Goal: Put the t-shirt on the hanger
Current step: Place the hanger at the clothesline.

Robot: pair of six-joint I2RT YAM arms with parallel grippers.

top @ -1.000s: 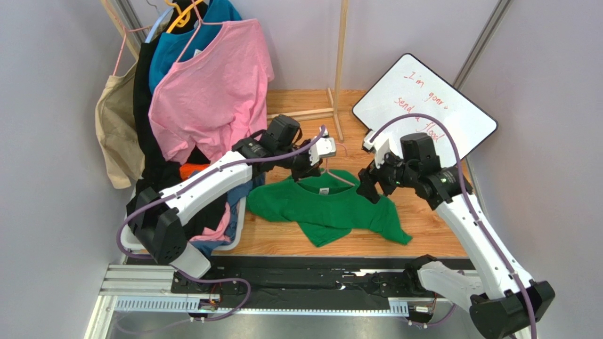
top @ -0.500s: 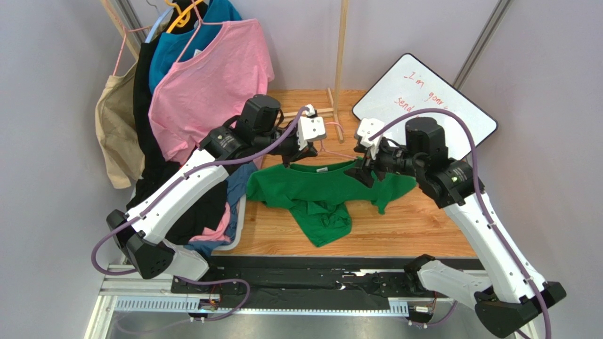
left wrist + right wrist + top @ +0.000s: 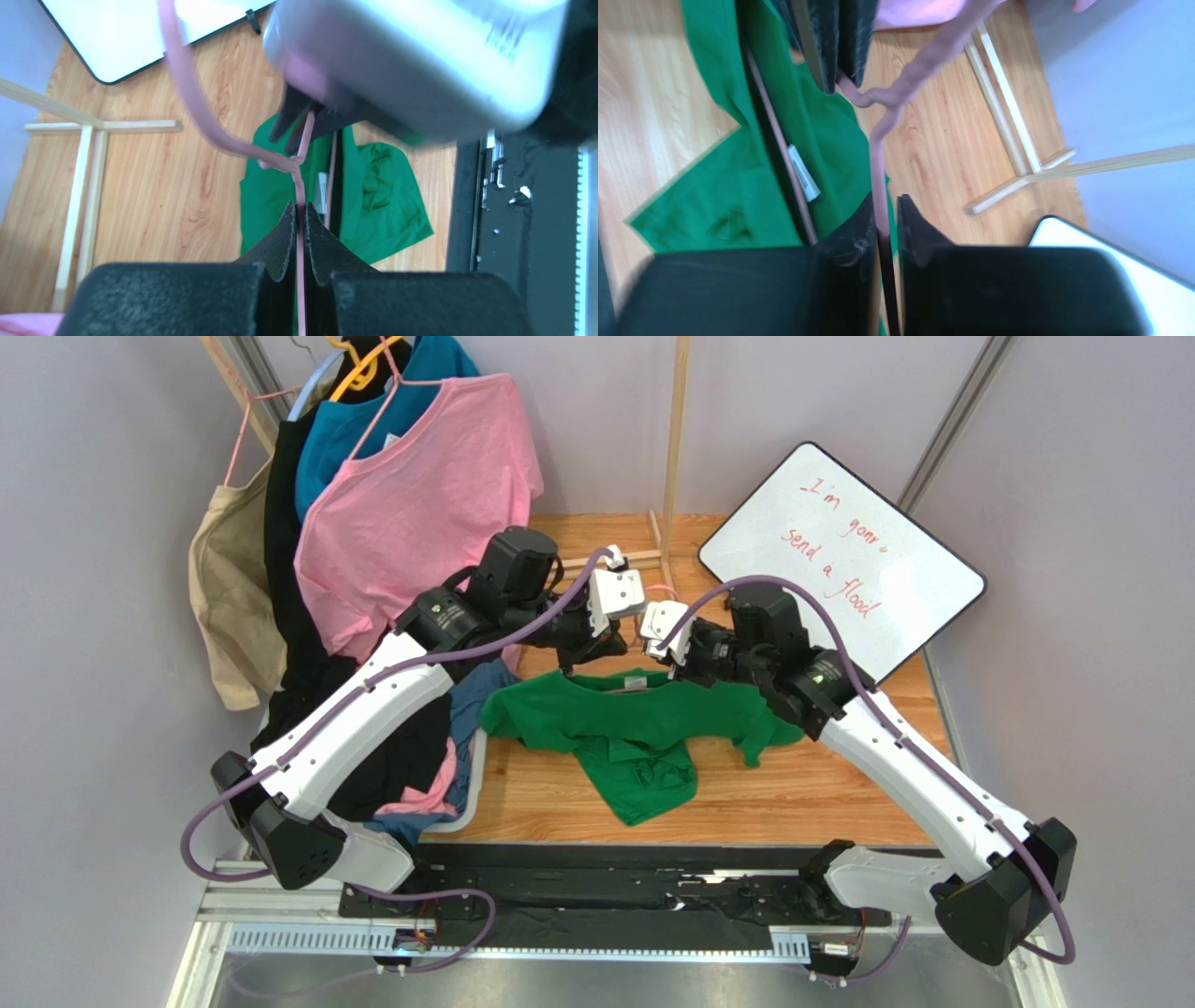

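Note:
The bright green t-shirt hangs lifted off the wooden floor, draped on the pale-pink wire hanger. My left gripper is shut on the hanger's wire just below the twisted neck, with the t-shirt beneath it. My right gripper faces it from the right. In the right wrist view its jaws stand almost closed around the wire. One finger touches it and a sliver of gap shows on the other side. The t-shirt shows its white label at the neck.
A pink t-shirt and a teal shirt hang on the rack at back left, beside a beige garment. A clothes basket sits at left. A whiteboard leans at back right, and a wooden stand rises behind the grippers.
My right gripper moved away from the shirt's right shoulder, swung left to the hanger's neck and closed most of the way. The left arm raised the hanger; the shirt's right side sagged.

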